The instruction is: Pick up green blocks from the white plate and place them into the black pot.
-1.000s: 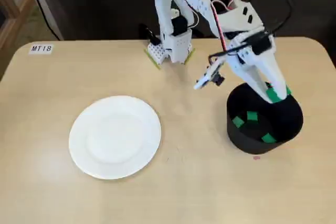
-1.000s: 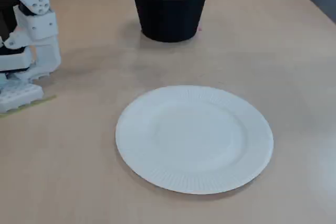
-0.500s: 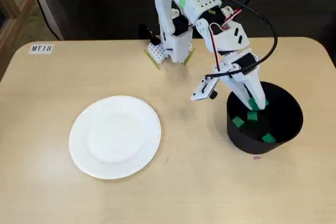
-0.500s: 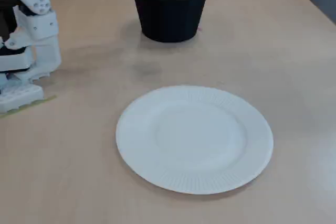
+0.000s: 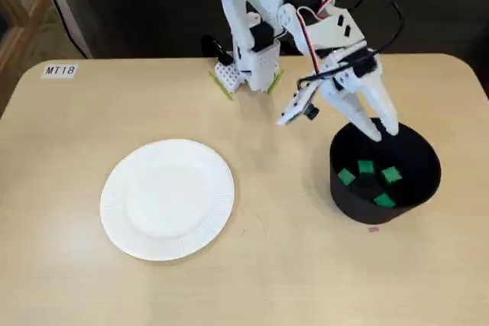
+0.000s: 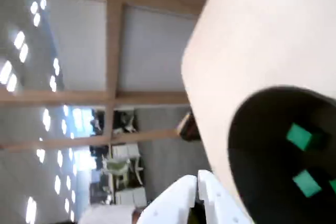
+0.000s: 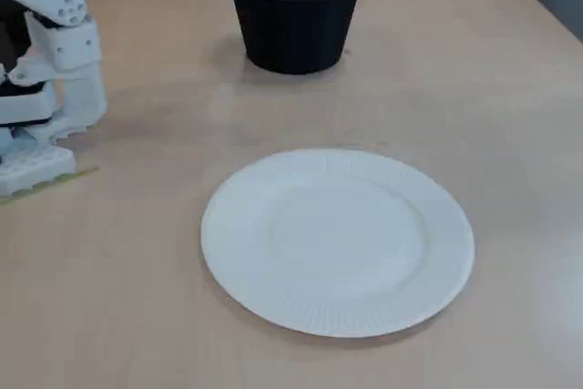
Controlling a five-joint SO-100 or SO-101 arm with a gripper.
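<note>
The black pot [image 5: 386,188] stands at the right of a fixed view and holds several green blocks [image 5: 365,166] on its floor. My gripper [image 5: 382,130] hangs just above the pot's rear rim, open, with nothing between its fingers. The white plate [image 5: 166,198] lies left of centre and is bare. In the wrist view the white fingertips [image 6: 181,195] rise from the bottom edge beside the pot [image 6: 252,171], with two green blocks [image 6: 299,136] showing inside. The other fixed view shows the plate [image 7: 337,241] and the pot [image 7: 294,11], but no gripper.
The arm's white base [image 5: 248,66] is fixed at the table's far edge, seen also as the base [image 7: 55,61] at the left. A label reading MT18 [image 5: 59,71] sits at the far left corner. A tiny pink speck [image 5: 373,228] lies in front of the pot.
One second ago the gripper held a green block over the pot. It dipped into the pot, let go, and has risen open; one more block lies inside.
</note>
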